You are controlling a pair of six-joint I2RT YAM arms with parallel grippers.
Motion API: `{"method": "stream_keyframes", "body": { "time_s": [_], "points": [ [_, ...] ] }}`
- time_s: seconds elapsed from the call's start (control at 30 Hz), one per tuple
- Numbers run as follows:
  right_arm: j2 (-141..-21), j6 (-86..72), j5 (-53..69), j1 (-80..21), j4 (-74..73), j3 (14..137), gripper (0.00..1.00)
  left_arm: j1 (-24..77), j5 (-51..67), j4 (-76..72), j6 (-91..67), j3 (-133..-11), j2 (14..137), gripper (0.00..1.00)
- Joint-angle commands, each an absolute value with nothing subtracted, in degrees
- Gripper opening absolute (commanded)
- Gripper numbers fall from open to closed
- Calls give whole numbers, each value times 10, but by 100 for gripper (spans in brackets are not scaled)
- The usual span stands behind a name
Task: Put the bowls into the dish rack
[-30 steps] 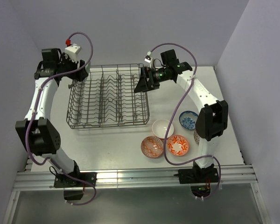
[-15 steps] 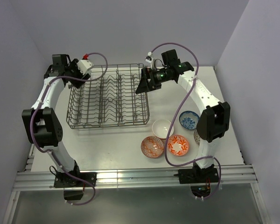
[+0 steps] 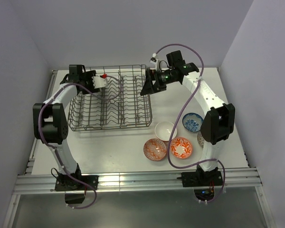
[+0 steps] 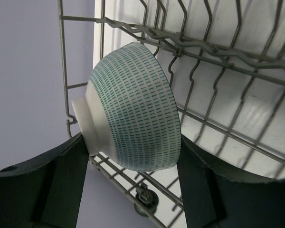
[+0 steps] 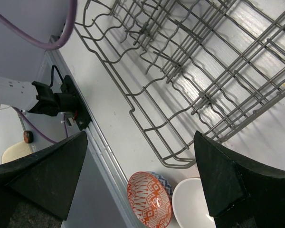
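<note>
One pale green bowl, hard, glazed, probably slick and chip-prone, sits pinched from foot to rim in the left gripper at the far left corner of the dish rack, while the right gripper gapes wide, empty.

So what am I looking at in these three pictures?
Two robot arms, bolted to a table, each ending in a two-finger gripper. The wide picture comes from a camera overhead; the other two from cameras on the wrists, so the dark shapes at their edges are fingers. The left gripper clamps a green-dashed bowl by the wire dish rack. The right gripper is open, holding nothing. On the table sit a white bowl, a blue-patterned bowl and two red-orange patterned bowls.
</note>
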State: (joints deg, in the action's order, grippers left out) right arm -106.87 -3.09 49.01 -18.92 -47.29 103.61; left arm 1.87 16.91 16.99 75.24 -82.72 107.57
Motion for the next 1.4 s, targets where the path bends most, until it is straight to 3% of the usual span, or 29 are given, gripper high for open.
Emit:
{"method": "stream_keyframes", "body": {
  "time_s": [0.0,0.63,0.73,0.83,0.93,0.97,1.07,1.27,1.37],
  "points": [
    [-1049,-14,484,-180,-483,1027,100,17,163,86,829,-840,1091,0],
    [-1070,-16,496,-167,-478,1020,100,26,124,-11,861,-846,1167,0],
    [-1073,-18,504,-165,-480,1022,100,29,115,-18,858,-845,1175,4],
    [-1075,-19,506,-163,-478,1021,100,29,98,-12,862,-848,1186,14],
    [-1073,-18,504,-163,-477,1020,100,29,97,-10,867,-842,1187,39],
    [-1074,-17,504,-163,-477,1020,100,29,97,-4,865,-842,1186,53],
    [-1075,-17,503,-163,-478,1020,100,29,98,-2,854,-852,1189,69],
    [-1076,-13,501,-163,-479,1021,100,29,108,48,854,-867,1190,94],
    [-1077,-11,499,-163,-482,1022,100,29,116,79,857,-874,1184,99]
  ]
}}
